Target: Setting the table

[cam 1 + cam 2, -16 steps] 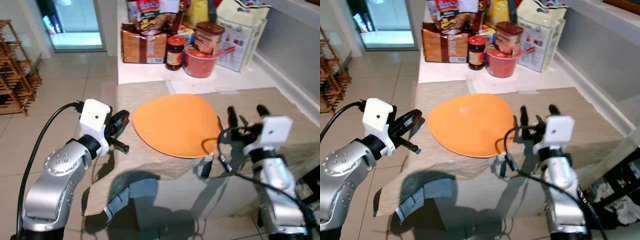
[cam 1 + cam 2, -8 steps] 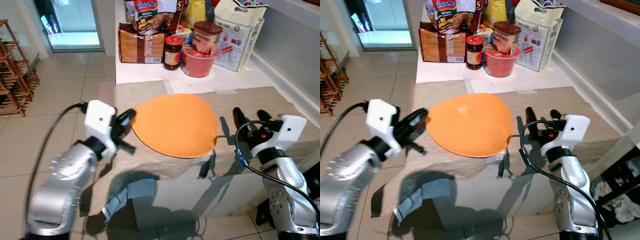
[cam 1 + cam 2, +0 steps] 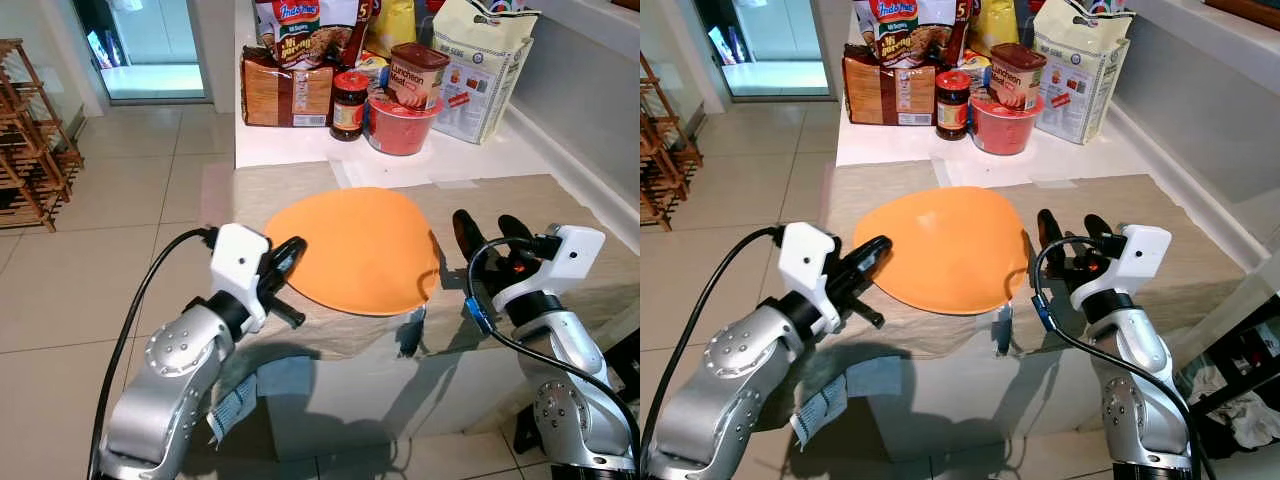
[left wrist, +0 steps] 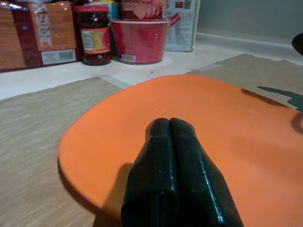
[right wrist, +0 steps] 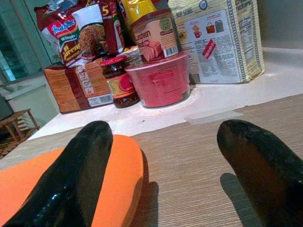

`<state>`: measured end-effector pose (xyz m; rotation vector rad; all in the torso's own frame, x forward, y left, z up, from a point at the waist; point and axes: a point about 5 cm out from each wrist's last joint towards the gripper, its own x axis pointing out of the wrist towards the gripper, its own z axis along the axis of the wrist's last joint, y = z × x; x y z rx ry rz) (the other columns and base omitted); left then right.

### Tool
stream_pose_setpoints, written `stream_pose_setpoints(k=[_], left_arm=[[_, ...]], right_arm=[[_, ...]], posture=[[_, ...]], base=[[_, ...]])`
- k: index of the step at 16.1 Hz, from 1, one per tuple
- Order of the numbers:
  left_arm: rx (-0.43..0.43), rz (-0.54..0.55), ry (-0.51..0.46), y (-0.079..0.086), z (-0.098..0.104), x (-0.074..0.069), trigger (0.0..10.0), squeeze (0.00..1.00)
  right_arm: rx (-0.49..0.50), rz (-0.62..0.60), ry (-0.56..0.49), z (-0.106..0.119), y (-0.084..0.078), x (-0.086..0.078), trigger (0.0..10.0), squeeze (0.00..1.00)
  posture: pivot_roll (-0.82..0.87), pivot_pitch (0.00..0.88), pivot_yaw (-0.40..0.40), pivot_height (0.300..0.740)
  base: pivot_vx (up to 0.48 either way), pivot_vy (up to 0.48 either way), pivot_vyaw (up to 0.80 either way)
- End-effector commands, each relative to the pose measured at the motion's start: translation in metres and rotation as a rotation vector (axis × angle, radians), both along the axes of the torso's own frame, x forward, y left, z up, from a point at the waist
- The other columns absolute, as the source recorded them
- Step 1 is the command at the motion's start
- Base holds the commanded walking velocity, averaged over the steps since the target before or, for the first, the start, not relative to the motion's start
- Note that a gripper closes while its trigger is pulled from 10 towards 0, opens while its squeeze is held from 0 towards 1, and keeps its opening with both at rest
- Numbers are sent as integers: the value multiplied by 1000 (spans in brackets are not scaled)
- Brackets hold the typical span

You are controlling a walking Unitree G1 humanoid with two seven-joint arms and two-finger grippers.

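My left gripper (image 4: 169, 124), jaws closed, has reached the orange plate (image 3: 355, 247); my right gripper (image 5: 165, 156) gapes beside it.

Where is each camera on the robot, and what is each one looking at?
Left eye view: on the head, looking down at the flat orange placemat on the beige tablecloth; both silver arms show.
Right eye view: beside it, same scene.
Left wrist view: on the left arm, looking along the shut left gripper across the placemat.
Right wrist view: on the right arm, through the open right gripper toward the red bowl.
Both wrist views share the bowl and the dark jar.
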<state>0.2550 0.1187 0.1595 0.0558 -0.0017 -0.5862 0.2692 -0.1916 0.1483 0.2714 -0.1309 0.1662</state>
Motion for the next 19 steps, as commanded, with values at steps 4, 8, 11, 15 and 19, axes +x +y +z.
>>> stream_pose_setpoints(k=[4,8,11,15,19], left_arm=[[65,-24,19,-5,-11,8,10000,0],[102,-8,84,4,-36,16,10000,0],[125,-34,117,6,-50,13,10000,0],[117,-108,112,6,-60,13,10000,0],[82,-101,135,10,-74,17,10000,0]], right_arm=[[6,24,-13,5,7,0,10000,0],[-5,31,-2,4,11,-2,10000,0],[6,31,3,5,11,-3,10000,0],[46,31,24,7,12,-1,10000,0],[86,38,38,11,15,-2,10000,0]], posture=[[63,0,-16,740],[52,0,-8,740],[48,0,-7,740],[48,0,-15,740],[34,0,-18,740]], base=[[0,0,0],[0,0,0],[0,0,0],[0,0,0],[0,0,0]])
